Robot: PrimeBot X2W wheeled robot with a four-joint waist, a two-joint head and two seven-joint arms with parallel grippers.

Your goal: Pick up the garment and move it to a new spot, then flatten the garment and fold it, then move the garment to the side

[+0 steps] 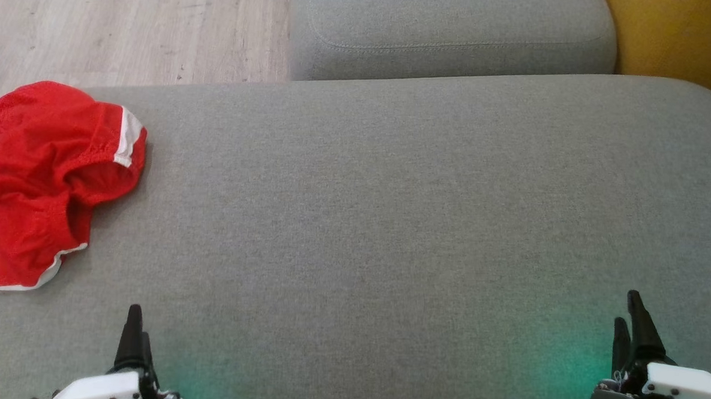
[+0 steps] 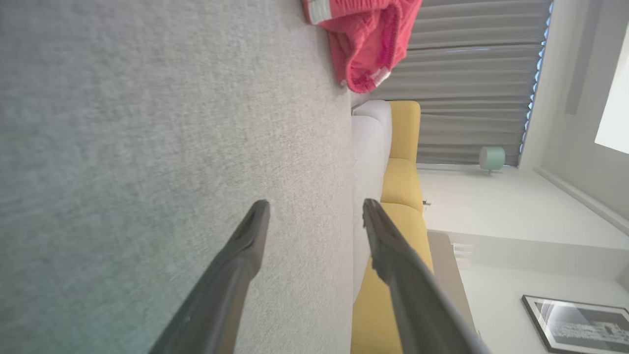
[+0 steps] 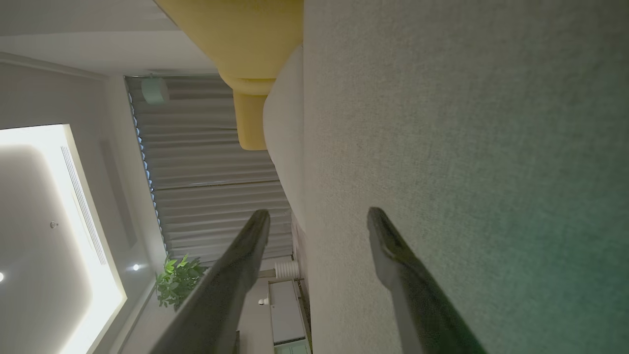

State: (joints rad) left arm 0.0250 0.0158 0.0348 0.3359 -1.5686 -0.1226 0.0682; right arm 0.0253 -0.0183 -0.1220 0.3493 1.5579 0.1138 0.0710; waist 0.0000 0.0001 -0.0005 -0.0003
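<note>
The red garment (image 1: 50,180), mesh cloth with white trim, lies crumpled at about 9 o'clock in the head view, on the left edge of a wide grey cushion (image 1: 390,225), with one white-hemmed part pointing toward 7 o'clock. The left end effector (image 1: 135,334) sits at 7 o'clock, low over the cushion and well apart from the garment, which lies toward its 11 o'clock. The right end effector (image 1: 626,310) sits at 5 o'clock, far from the cloth. In each wrist view the two dark fingers stand wide apart over bare grey fabric, gripping nothing, and the left wrist view has the garment at 12 o'clock. A faint green glow tints the fabric beside each end effector. At 12 o'clock a second grey cushion (image 1: 452,36) butts against the first, with wooden floor (image 1: 99,26) at 11 o'clock and yellow upholstery (image 1: 680,40) at 1 o'clock.
</note>
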